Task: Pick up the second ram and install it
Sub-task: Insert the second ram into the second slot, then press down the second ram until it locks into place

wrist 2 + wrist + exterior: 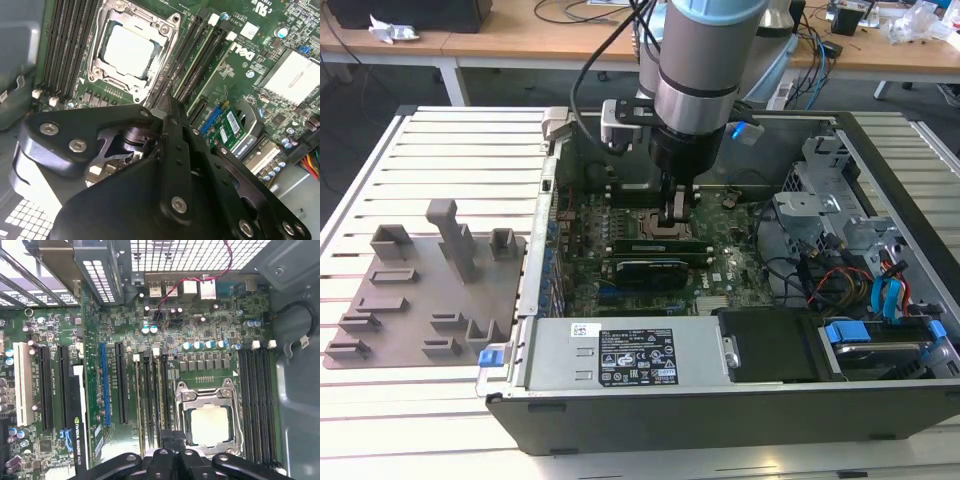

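— One arm, one open computer case [880, 400] on a slatted desk [440, 400]. Where is the pincer?

— Deep inside the case. The pincer [677, 222] hangs straight down over the motherboard [730, 262], right beside the processor socket [210, 425].

— Is it spread or shut?

— In the second wrist view its two fingers [176, 150] run together to a single tip, pressed flat against each other. I see nothing pinched between them.

— And the second ram?

— In the exterior view a long, thin green stick stands on edge in the board. I take that to be the second ram [638, 244]. It lies immediately below the pincer's tip, on the near side of the socket.

— Which way does it run?

— Its long axis runs across the exterior view, left to right. The pincer sits over its right-hand half rather than its middle. The stick's left end reaches well past the pincer.

— Are they touching?

— I cannot tell; the tip hides the meeting point.

— Anything close by?

— A wide black expansion card [645, 271] lies just in front of the stick, parallel to it. A grey plate with upright blocks [430, 290] rests on the desk, well apart — at the exterior view's left.
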Robot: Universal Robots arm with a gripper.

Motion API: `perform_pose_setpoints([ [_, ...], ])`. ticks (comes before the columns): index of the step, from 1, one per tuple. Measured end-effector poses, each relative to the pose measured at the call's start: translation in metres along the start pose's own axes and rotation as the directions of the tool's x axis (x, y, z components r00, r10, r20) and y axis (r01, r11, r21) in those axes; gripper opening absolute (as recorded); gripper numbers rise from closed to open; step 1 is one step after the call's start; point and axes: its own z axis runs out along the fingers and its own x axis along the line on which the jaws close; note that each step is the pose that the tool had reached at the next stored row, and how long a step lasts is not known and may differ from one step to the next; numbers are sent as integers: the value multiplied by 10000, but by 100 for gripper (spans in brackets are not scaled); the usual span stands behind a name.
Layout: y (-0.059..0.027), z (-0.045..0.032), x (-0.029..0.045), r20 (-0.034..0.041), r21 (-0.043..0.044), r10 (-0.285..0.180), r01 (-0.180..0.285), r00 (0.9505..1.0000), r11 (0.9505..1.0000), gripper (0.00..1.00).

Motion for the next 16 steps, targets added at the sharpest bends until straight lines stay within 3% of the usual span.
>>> perform_pose_setpoints([
  [5,-25,10,-1,-1,1,1,-1,10000,10000,11],
  [7,-296,107,-25,-6,-74,6,-6,10000,10000,11],
  [9,-460,180,-33,-7,-97,10,-10,10000,10000,11],
  [10,-496,210,-33,-8,-103,7,-8,10000,9999,11],
  [16,-527,360,-20,-11,-106,11,-12,10000,9999,11],
])
